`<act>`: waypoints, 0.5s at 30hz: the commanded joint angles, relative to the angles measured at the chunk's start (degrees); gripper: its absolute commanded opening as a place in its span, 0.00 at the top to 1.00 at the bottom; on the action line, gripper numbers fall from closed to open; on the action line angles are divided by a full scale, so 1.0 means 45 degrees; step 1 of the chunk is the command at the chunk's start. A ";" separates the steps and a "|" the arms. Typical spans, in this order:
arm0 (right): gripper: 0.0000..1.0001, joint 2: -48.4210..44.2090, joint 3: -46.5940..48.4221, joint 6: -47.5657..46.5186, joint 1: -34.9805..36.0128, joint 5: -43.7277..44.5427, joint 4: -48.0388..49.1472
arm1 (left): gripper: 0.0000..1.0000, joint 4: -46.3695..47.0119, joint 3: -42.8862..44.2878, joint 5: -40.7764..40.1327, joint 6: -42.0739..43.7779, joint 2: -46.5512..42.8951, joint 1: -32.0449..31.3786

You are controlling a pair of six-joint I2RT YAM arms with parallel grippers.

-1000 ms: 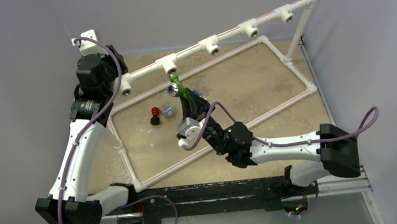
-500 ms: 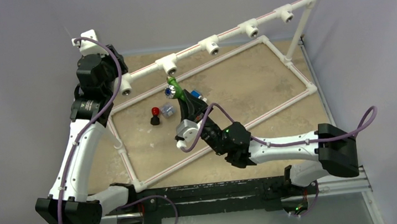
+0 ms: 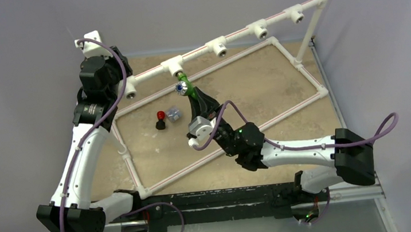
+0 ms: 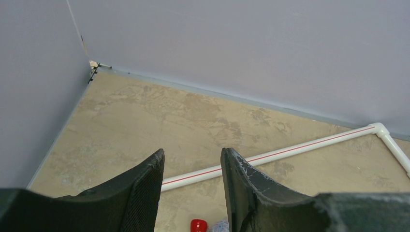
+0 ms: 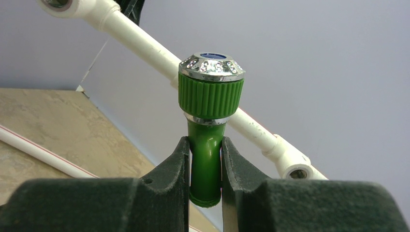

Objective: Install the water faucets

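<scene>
My right gripper [image 3: 192, 97] is shut on the green faucet [image 3: 184, 87] and holds it tilted, its far end just below a white tee fitting [image 3: 174, 67] of the raised pipe rail. I cannot tell whether they touch. In the right wrist view the fingers [image 5: 181, 162] clamp the green spout [image 5: 205, 159] below its ribbed knob with a chrome cap [image 5: 211, 67]. The black faucet with a red knob [image 3: 160, 119] and the white and blue faucet [image 3: 174, 114] lie on the table. My left gripper [image 4: 192, 157] is open and empty, high at the frame's far left [image 3: 120, 64].
The white pipe frame [image 3: 300, 103] edges the table. Its raised rail carries several tee fittings [image 3: 219, 46], and two show in the right wrist view [image 5: 292, 166]. A floor pipe [image 4: 290, 151] and the red knob [image 4: 198, 225] show below the left fingers. Walls stand close all round.
My right gripper has moved the green faucet only slightly, up toward the tee fitting. The left arm has not moved.
</scene>
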 commanded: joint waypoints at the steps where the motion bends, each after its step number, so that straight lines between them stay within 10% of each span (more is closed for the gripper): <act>1: 1.00 -0.0115 0.0466 0.0363 -0.0115 -0.0397 0.0640 | 0.55 -0.1374 -0.0559 0.0189 0.0218 0.0365 -0.0245; 15: 1.00 0.0301 0.0775 0.0366 -0.0390 -0.0253 0.0771 | 0.55 -0.1386 -0.0558 0.0151 0.0280 0.0351 -0.0308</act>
